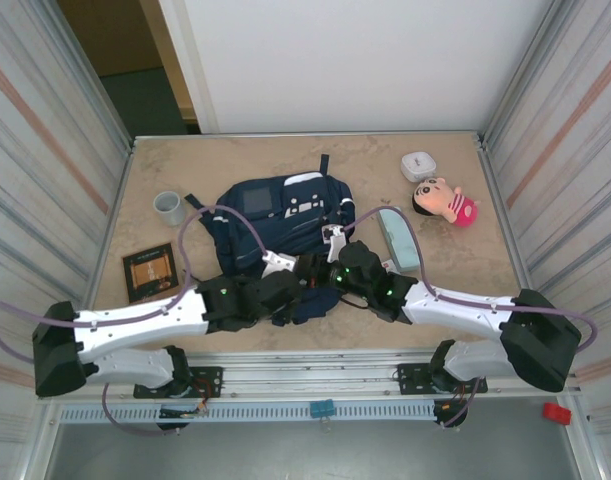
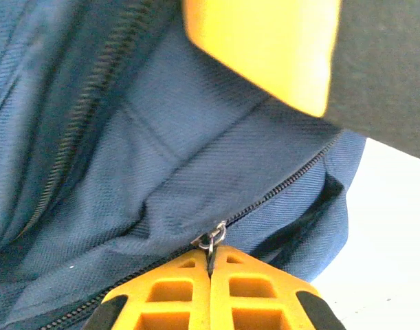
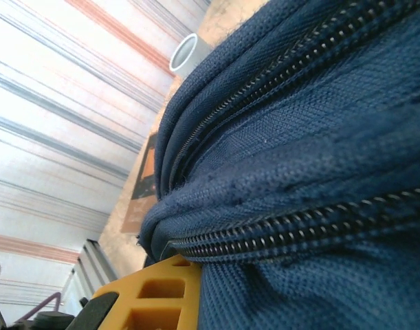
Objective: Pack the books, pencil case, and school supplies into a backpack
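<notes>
The navy backpack (image 1: 280, 212) lies flat mid-table. Both grippers meet at its near edge. My left gripper (image 1: 307, 290) (image 2: 211, 253) is shut on the small metal zipper pull (image 2: 212, 239) of a closed zipper. My right gripper (image 1: 333, 280) (image 3: 199, 275) is shut on the backpack's fabric (image 3: 299, 172) just below a zipper line; one yellow finger (image 3: 155, 295) shows and the other is hidden behind the cloth. A dark book (image 1: 150, 271) lies left of the bag. The teal pencil case (image 1: 399, 240) lies to its right. The school supplies are out of view.
A grey cup (image 1: 169, 207) stands left of the backpack. A pink doll (image 1: 447, 201) and a small white case (image 1: 418, 165) sit at the back right. Ribbed walls close in both sides of the table (image 1: 235, 160).
</notes>
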Controlling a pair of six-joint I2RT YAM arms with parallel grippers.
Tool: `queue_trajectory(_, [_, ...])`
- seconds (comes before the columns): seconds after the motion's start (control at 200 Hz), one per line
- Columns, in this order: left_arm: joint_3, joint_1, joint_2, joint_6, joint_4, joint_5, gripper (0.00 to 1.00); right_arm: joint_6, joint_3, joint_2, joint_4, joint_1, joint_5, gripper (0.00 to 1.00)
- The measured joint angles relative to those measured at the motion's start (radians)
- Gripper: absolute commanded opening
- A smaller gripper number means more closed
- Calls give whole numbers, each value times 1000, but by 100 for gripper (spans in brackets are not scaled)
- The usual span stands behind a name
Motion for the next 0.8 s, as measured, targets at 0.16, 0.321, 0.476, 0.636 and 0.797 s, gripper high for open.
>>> queue_trajectory(0.16, [-38,52,-73,16,16,80,0,-8,0,-7,-28,-4,-1,0])
queue_trajectory(0.321, [-49,74,-103,42,21,139,0,-11,2,-16,-38,-8,-11,0])
queue_trajectory(0.476, [-56,74,-103,46,34,184,0,-11,15,-13,-47,-8,-31,0])
queue_trajectory(0.636, [-56,76,-73,47,49,211,14,-11,28,-3,-50,-8,-47,0])
queue_trajectory(0.797, [-56,78,-27,31,58,221,27,-11,30,-3,-54,-7,-50,0])
